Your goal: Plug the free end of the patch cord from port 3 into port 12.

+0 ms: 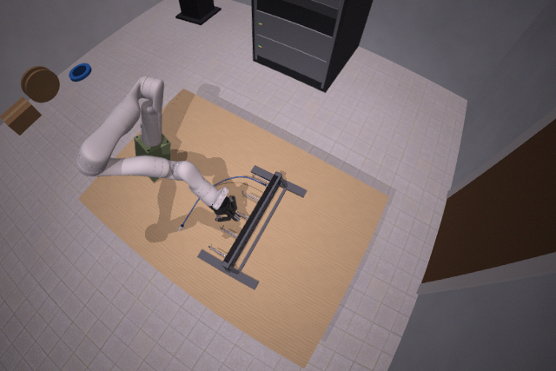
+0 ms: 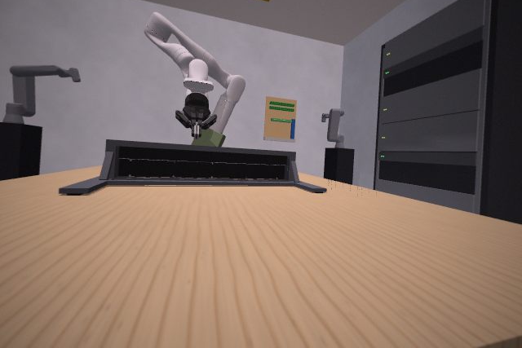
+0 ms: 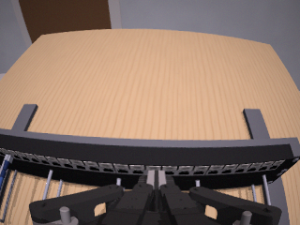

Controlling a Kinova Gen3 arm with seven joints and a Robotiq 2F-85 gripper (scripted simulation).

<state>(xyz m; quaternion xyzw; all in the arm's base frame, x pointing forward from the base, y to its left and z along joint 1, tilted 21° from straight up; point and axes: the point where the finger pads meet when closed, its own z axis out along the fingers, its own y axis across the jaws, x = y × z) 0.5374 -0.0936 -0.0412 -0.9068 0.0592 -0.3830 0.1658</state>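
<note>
The pincer [image 1: 236, 217] [image 2: 196, 135] [image 3: 156, 180] is closed, its tips together with nothing between them. It hangs above the near side of the rack, tips pointing down and toward the row of ports.

The cord [image 1: 244, 176] [image 3: 4, 170] is blue. Its plugged end meets the rack to the left of the pincer in the wrist view. From there it curves back behind the pincer, passing beneath the arm [image 1: 143, 165] [image 2: 197, 69] as seen from above. Its free end [image 1: 181, 227] lies on the tabletop [image 1: 314, 241] [image 2: 261, 260] [image 3: 145, 84], behind the pincer and well apart from it, on the side away from the plugged end. It is out of port 12.

The rack [image 1: 253, 221] [image 2: 202, 147] [image 3: 155, 152] stands upright just ahead of the pincer and runs off to both sides, its ports facing the pincer. The port numbers are too small to read. Thin metal rods [image 1: 217, 250] [image 3: 266, 189] reach out from the rack's near side, some left of the pincer and some right in the wrist view. The arm's green base [image 1: 165, 151] [image 2: 215, 138] is behind the pincer. Off the tabletop, well to the pincer's left, stands a tall dark cabinet [image 1: 292, 48] [image 2: 434, 129].
</note>
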